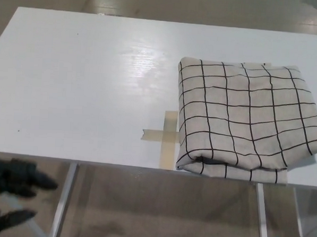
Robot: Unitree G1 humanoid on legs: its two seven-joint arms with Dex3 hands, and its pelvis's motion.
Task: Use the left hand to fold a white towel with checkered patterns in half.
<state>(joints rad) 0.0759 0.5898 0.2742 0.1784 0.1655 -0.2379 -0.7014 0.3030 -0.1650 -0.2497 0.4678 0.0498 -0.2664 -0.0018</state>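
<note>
Towel [249, 120] lying on right half of white table [86, 83], near edge showing doubled layers, so fold looks already made. Tape cross [167, 136] peeking from under its left edge, likely marking set position. Left hand [14, 188] raised at near left, above table height, well apart from towel, fingers spread, gripping nothing. Right hand not showing.
</note>
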